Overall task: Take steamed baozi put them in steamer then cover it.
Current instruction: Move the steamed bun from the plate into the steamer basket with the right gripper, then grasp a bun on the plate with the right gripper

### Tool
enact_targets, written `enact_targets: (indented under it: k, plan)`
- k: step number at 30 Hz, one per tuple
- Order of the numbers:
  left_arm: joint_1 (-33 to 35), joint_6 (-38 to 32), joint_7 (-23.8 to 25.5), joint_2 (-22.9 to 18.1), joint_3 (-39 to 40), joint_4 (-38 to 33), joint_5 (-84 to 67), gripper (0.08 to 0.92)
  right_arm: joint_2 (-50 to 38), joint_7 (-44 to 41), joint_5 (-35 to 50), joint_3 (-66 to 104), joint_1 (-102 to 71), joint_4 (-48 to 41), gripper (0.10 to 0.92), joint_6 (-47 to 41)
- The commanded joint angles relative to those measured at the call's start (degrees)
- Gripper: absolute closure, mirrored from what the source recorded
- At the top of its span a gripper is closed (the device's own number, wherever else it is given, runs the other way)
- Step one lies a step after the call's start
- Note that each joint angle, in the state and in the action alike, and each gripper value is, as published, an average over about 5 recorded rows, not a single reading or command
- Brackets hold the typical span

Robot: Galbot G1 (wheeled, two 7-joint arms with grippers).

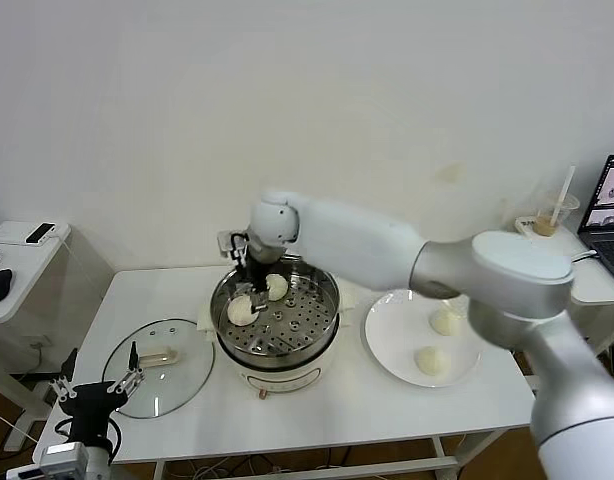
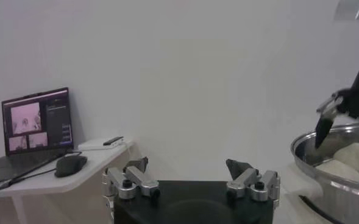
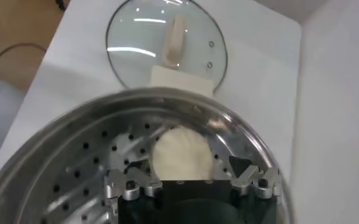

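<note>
The steamer (image 1: 305, 345) stands at the table's middle with two baozi on its perforated tray, one (image 1: 241, 311) at the front left and one (image 1: 278, 287) behind it. My right gripper (image 1: 250, 291) is down inside the pot, open, its jaws on either side of the front baozi (image 3: 179, 152) without closing on it. Two more baozi (image 1: 446, 322) (image 1: 432, 361) lie on the white plate (image 1: 389, 335) to the right. The glass cover (image 1: 177, 375) lies flat on the table left of the steamer; it also shows in the right wrist view (image 3: 139, 49). My left gripper (image 1: 97, 388) is open and empty, raised near the table's front left corner.
A laptop (image 1: 612, 212) and a cup with a straw (image 1: 550, 218) stand on a side table at the far right. Another small table (image 1: 17, 255) stands at the left. The wall is close behind the steamer.
</note>
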Motion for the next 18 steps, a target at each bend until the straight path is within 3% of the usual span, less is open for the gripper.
enact_targets:
  k: [1,8,18]
  plan:
    - [0.13,0.07,0.04,-0.01,0.21,-0.21,0.00,0.177,-10.98,-3.05,-0.13,-2.06,8.66,10.25,0.203,1.11]
    - [0.19,0.17,0.13,0.23,1.01,-0.41,0.01,0.177,-27.10,-4.60,-1.98,-5.11,11.71,23.25,0.203,2.19]
    - [-0.03,0.20,0.12,0.54,1.62,-0.01,0.38,0.177,-45.74,-5.03,-10.86,1.38,-1.08,29.30,0.203,4.91]
